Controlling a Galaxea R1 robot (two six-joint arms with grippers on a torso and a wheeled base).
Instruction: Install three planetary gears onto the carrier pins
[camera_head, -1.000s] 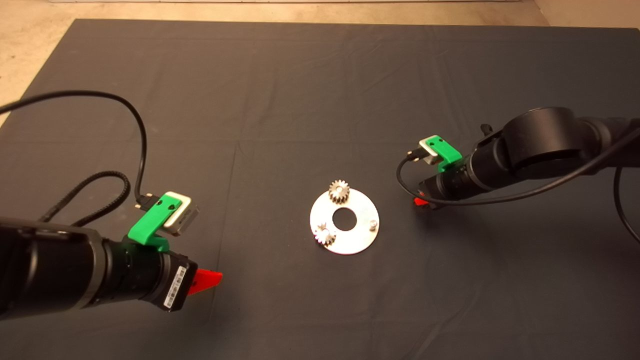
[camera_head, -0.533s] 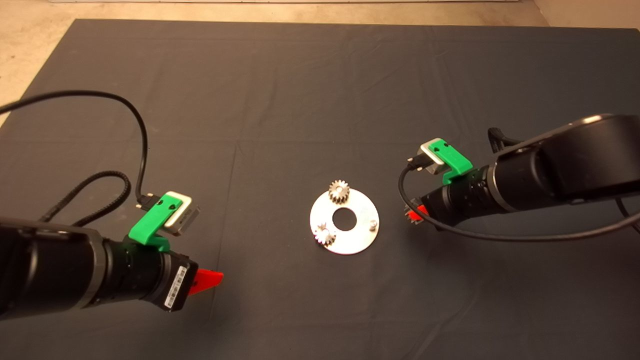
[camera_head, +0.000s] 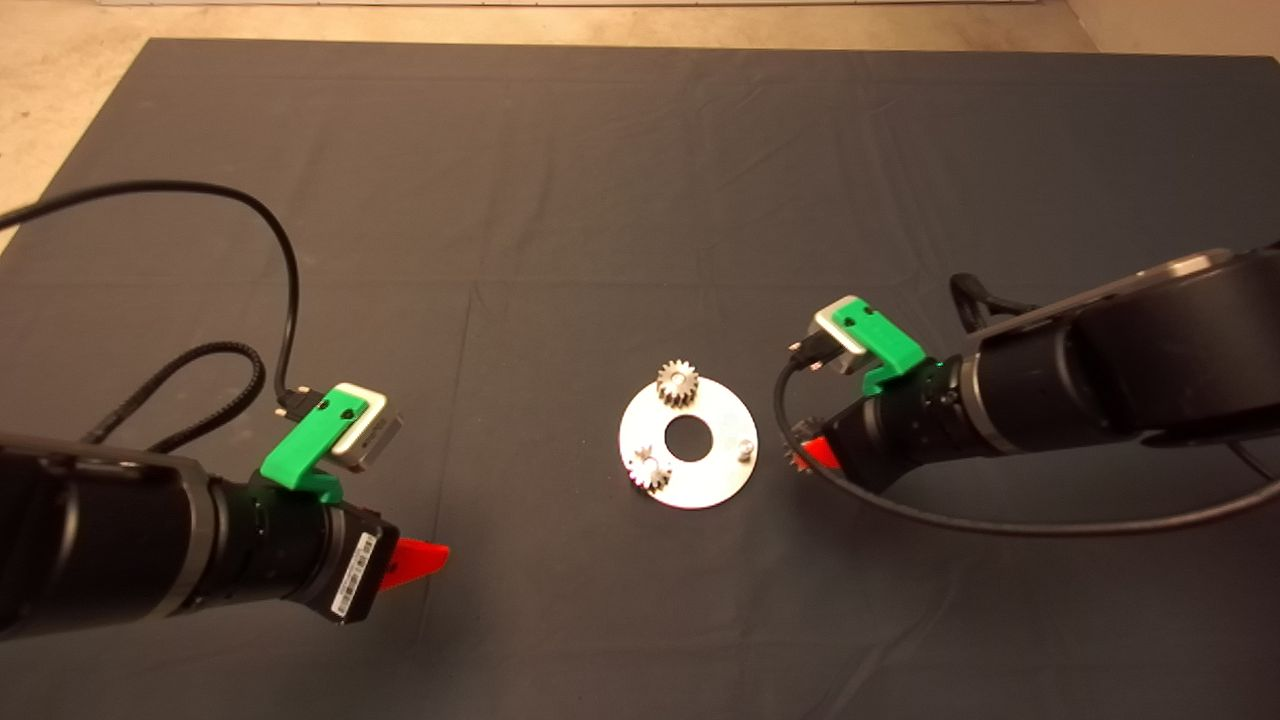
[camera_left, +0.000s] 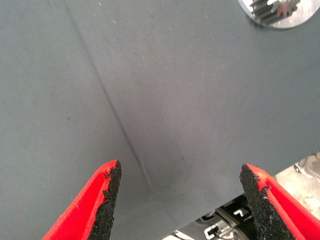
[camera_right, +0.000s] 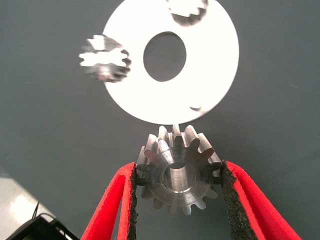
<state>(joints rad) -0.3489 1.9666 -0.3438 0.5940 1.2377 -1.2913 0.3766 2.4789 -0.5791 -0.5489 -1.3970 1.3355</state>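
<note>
Three planetary gears show in all. Two gears sit on the round plate: one at its far edge and one at its near left edge. The third gear is pinched between the black pads of the right gripper, one pad pressing on each side. It hangs just beside the plate's right edge, close to the bare pin. Only this one carrier pin has no gear on it. The held gear is small, silvery grey, with pointy teeth all round and a round hole in the middle. In the right wrist view its flat face and hole look straight at the camera. The plate is flat and shiny with one big hole. The left gripper hovers over the dark mat, well to the left of the plate, its fingers about half open and holding nothing.
</note>
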